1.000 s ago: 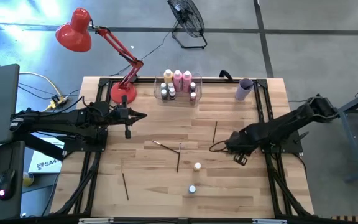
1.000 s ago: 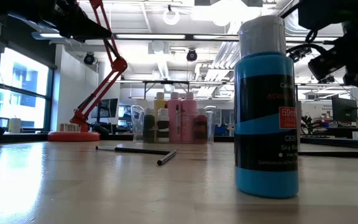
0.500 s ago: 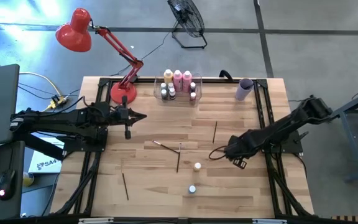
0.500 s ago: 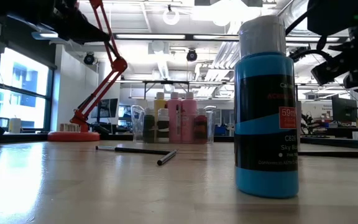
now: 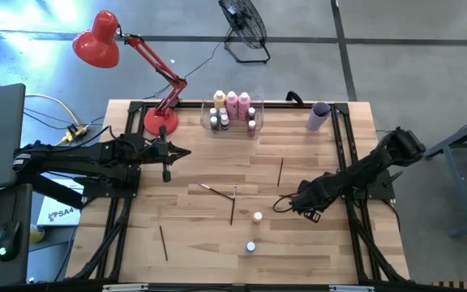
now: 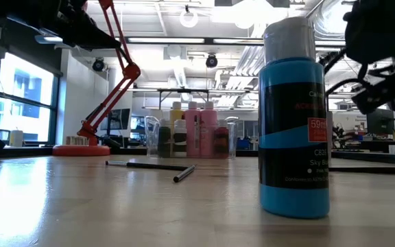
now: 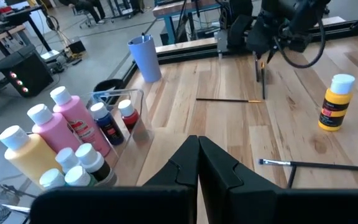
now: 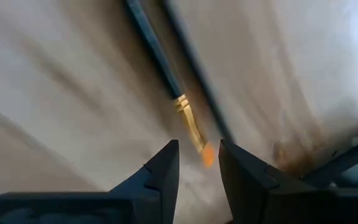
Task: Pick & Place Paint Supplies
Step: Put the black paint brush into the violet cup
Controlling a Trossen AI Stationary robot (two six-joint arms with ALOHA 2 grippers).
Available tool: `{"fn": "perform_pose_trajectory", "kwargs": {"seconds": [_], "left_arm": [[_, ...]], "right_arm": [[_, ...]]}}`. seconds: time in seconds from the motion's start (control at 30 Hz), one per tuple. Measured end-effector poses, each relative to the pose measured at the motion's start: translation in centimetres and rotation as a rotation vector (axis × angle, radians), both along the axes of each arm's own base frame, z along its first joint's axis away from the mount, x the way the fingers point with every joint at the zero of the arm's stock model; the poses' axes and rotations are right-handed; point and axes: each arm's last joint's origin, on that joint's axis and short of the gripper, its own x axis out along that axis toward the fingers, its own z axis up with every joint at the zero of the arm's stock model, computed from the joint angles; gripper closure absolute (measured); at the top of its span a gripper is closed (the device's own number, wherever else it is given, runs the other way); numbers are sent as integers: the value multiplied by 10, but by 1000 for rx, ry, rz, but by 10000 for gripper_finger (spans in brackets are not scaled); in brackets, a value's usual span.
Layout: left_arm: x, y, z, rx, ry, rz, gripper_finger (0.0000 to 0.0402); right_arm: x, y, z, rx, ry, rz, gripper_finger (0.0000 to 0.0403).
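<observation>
A pale wooden worktop (image 5: 193,162) is carrying everything. A red desk lamp (image 5: 160,120) is standing at its far left corner. Beside it, at the far edge, a clear bin (image 5: 232,113) is holding two pink bottles, a yellow-orange one and several small white-capped bottles. A lilac cup (image 5: 319,115) is standing near the far right corner. Thin paintbrushes are lying loose on the wood: one (image 5: 280,171) right of centre, two (image 5: 217,191) crossing near the middle, and another (image 5: 163,242) toward the near left. Two small capped bottles are standing apart near the front, one yellow (image 5: 257,217), one blue (image 5: 250,246)
</observation>
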Motion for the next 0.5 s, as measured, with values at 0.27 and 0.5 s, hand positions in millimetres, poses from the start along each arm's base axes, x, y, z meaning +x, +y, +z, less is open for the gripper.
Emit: {"fn": "perform_pose_trajectory", "kwargs": {"seconds": [0.27,0.5], "left_arm": [[0,0,0,0,0,0,398],[0,0,0,0,-1,0,398]], "right_arm": [[-7,-3,-15,-10,-16,-32,299],[-5,-2,-17,9,-50,-28,300]]}}
